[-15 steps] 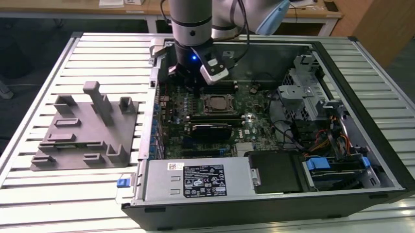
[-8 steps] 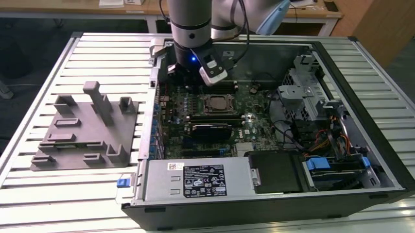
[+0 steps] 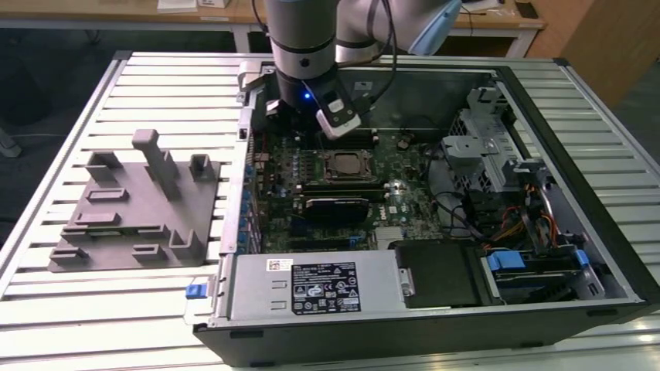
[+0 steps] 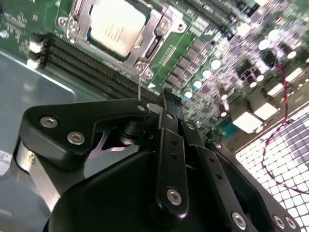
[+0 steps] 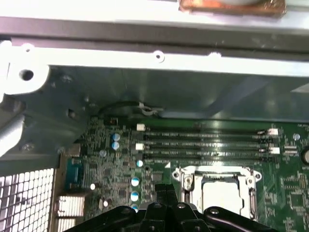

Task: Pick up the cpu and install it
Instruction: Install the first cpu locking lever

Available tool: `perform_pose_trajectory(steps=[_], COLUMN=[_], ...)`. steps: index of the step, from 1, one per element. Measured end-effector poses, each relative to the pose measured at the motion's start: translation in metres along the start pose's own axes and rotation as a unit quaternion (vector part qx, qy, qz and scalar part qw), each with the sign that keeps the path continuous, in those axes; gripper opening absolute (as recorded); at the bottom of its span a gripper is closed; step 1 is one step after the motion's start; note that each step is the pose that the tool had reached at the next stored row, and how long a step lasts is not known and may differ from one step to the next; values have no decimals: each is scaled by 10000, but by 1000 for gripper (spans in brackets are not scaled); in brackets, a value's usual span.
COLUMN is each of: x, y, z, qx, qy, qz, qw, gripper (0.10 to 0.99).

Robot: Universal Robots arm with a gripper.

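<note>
In the second wrist view the gripper, jaws closed and empty, hangs clear of the cpu, which is seated in its socket at upper left.

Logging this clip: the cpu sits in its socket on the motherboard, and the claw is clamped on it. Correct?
Not quite. The cpu does sit in the socket, but the claw is not on it. In the second wrist view its fingers are closed together and empty, off to one side of the socket, above the memory slots.
</note>
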State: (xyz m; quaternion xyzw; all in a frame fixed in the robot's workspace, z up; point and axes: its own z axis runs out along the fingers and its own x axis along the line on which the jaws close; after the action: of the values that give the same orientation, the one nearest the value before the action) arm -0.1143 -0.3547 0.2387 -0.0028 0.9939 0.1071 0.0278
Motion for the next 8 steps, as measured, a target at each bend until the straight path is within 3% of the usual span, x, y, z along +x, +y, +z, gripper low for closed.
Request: perform_pose_trajectory(steps=[2,5,8], x=[1,2,3], y=[-9,-26,-42], z=[-2,-6,-10], qx=[-122,-260,-340], qy=[1,1,1], qz=[7,14,20], qw=[9999,9997,9994], gripper=[106,106,106])
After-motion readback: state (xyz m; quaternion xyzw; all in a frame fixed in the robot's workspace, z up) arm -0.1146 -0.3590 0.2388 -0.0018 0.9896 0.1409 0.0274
